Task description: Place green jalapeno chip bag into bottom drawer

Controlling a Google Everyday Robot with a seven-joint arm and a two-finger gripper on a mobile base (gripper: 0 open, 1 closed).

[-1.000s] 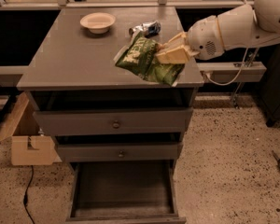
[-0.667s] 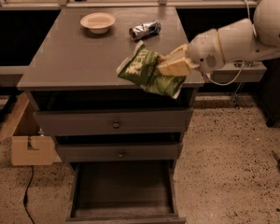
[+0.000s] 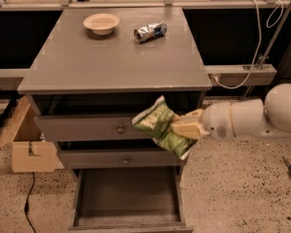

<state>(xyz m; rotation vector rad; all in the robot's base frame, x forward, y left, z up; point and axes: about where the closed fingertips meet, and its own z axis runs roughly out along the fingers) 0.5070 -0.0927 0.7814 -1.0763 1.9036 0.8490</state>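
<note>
End effector point(image 3: 184, 128) pinches the right edge of the green jalapeno chip bag point(image 3: 157, 125) — bag hangs in front of the upper drawer fronts, above the pulled-out bottom drawer point(image 3: 128, 198). Held forward, likely for a straight drop in.

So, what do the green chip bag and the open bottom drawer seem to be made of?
The green jalapeno chip bag, clamped in the gripper before the upper drawers, looks like thin foil or plastic film: wrinkled, with a slight sheen. The bottom drawer, open below, looks like grey-painted wood, matte with faint grain; possibly laminate.
</note>
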